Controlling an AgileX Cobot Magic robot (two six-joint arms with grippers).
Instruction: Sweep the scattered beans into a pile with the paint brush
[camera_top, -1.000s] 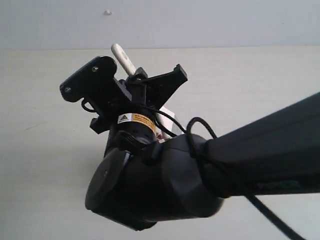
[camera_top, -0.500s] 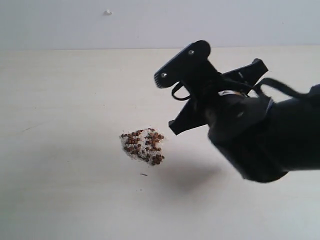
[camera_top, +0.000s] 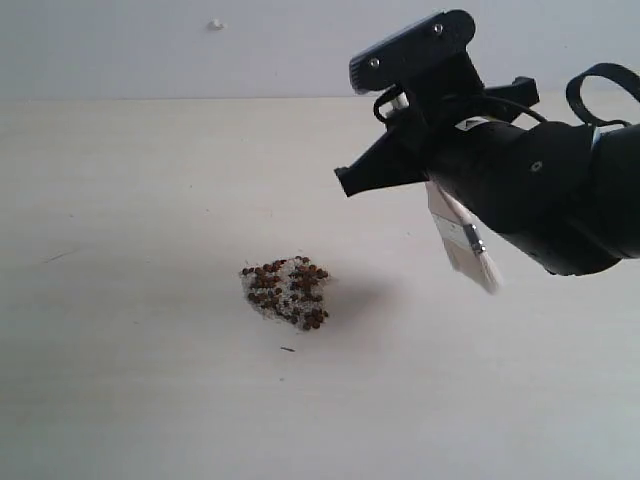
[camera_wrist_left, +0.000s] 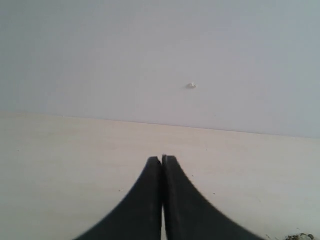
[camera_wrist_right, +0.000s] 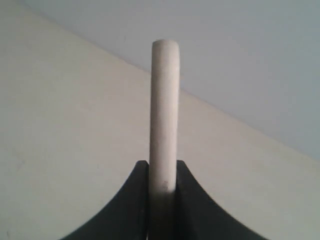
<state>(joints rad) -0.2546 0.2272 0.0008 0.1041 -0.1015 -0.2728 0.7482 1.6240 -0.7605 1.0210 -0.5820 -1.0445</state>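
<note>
Beans (camera_top: 286, 293) lie in one small pile (camera_top: 283, 300) on the pale surface (camera_top: 130, 210), brown mixed with white grains. In the exterior view the pile sits left of centre, and one stray dark fleck lies just below it. The right arm (camera_top: 540, 190) fills the upper right. From under it the brush (camera_top: 462, 238) hangs tilted, with its ferrule and bristles pointing down and to the right, well apart from the pile. The bristles are blurred, so I cannot tell whether they touch the surface. A white speck (camera_top: 215, 24) marks the grey wall (camera_top: 300, 45) behind.

In the left wrist view the left claw (camera_wrist_left: 162, 167) has its two black fingers (camera_wrist_left: 145, 200) pressed together with nothing between them. It hangs over bare surface and faces the wall and the speck. A few beans show at the very corner of this picture.

In the right wrist view the right claw (camera_wrist_right: 162, 175) is clamped on the brush's pale handle, which stands straight up from between the jaws. Its rounded end shows against the wall, and the bristles are out of sight here.
</note>
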